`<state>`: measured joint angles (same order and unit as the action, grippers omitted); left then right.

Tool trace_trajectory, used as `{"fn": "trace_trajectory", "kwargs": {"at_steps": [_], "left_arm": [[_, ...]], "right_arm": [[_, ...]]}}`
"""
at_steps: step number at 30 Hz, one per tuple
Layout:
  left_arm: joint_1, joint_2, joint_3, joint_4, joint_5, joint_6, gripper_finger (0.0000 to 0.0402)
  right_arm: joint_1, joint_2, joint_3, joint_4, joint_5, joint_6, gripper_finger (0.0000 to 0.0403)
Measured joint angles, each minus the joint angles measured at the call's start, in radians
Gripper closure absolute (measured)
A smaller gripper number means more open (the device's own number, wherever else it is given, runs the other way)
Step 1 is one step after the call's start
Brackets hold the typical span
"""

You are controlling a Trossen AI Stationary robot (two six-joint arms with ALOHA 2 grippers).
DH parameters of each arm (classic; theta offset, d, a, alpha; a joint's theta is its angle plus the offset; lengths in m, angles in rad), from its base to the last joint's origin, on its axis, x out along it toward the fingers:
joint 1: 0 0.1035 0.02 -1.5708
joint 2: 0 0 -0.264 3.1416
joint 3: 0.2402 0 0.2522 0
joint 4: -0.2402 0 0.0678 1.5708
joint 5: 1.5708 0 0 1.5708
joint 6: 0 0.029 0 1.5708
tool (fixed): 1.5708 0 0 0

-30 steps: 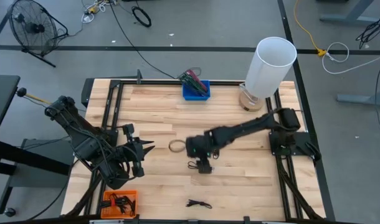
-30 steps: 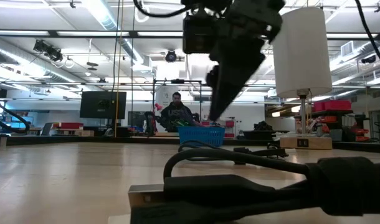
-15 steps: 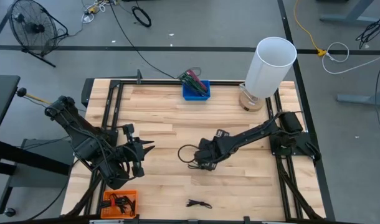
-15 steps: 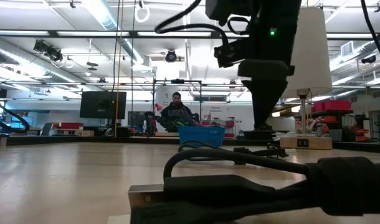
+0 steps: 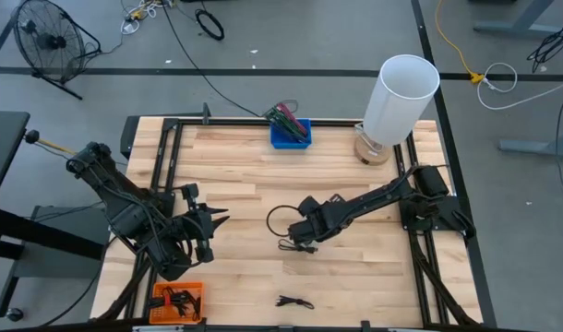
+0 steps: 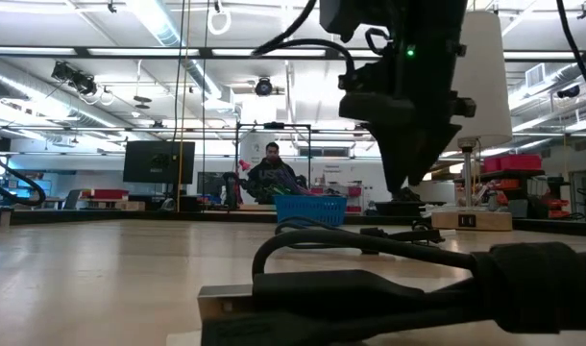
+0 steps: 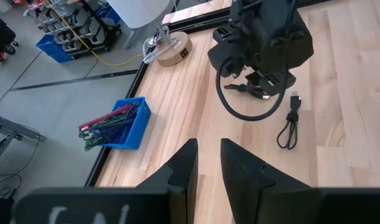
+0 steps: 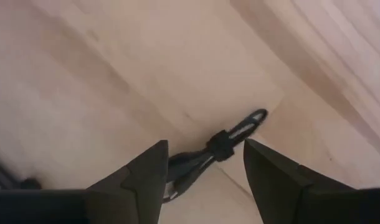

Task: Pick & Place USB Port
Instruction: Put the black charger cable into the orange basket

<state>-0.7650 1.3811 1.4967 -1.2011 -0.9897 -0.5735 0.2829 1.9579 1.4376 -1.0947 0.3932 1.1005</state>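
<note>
Right gripper half open over thin black coiled USB cable on pale wood-grain table.

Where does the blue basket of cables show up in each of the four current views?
High view: blue basket at the table's far edge, centre.
Low view: basket mid-picture, behind the right end effector.
Left wrist view: basket at left, by the table edge.
Right wrist view: not in it.
Shared landmark: white cylinder, beside the basket.
</note>
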Motion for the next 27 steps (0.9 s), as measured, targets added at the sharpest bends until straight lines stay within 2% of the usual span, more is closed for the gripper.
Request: {"fn": "trace_trajectory", "kwargs": {"at_steps": [4, 9, 14, 27], "left_arm": [[0.000, 0.000, 0.000, 0.000, 0.013, -0.006, 0.0328], [0.000, 0.000, 0.000, 0.000, 0.026, -0.020, 0.0328], [0.000, 0.000, 0.000, 0.000, 0.026, -0.012, 0.0328], [0.000, 0.000, 0.000, -0.002, 0.023, 0.009, 0.0328]], "right_arm": [[0.000, 0.002, -0.038, 0.009, 0.007, 0.080, 0.0192], [-0.012, 0.003, -0.151, 0.093, -0.082, 0.103, 0.0192], [-0.030, -0.007, -0.232, 0.200, -0.125, 0.096, 0.0192], [-0.021, -0.004, -0.241, 0.280, -0.115, 0.116, 0.0202]]}}
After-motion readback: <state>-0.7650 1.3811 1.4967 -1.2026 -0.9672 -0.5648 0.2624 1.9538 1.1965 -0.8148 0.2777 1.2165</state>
